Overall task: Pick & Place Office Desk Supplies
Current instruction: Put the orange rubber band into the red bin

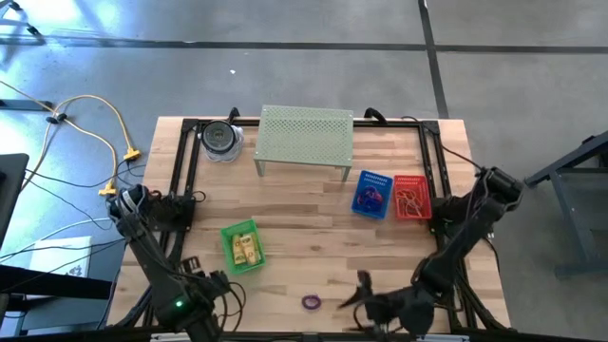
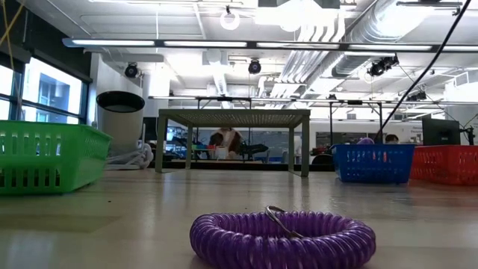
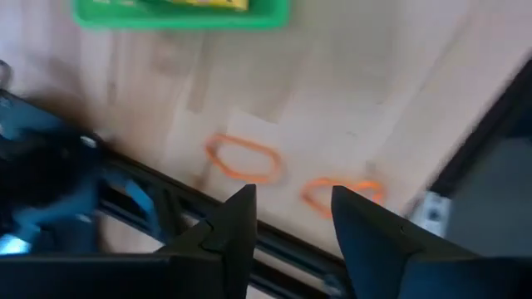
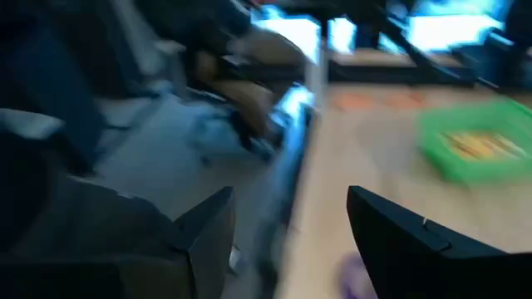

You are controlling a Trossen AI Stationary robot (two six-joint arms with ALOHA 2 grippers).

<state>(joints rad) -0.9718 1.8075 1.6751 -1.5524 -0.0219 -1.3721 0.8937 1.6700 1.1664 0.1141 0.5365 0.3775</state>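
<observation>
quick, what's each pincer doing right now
Left pincer: open, holding nothing, above two orange loops.
Right pincer: open, holding nothing, near the purple loop.

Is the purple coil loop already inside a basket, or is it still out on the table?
Out: the purple coil loop lies on the bare table, apart from all baskets.

The overhead cam looks straight down on the whole bench (image 1: 313, 237), while the low one sits at bench-top height right behind the purple coil loop (image 2: 282, 239), facing level toward the perforated shelf (image 2: 233, 118) and the room beyond. Both share the green basket (image 1: 241, 245) plus the blue basket (image 2: 372, 163) and red basket (image 2: 447, 164). Each wrist cam peers close past its own fingers, the left wrist at two orange loops (image 3: 243, 158) near the bench edge, and both catch that green basket too.
</observation>
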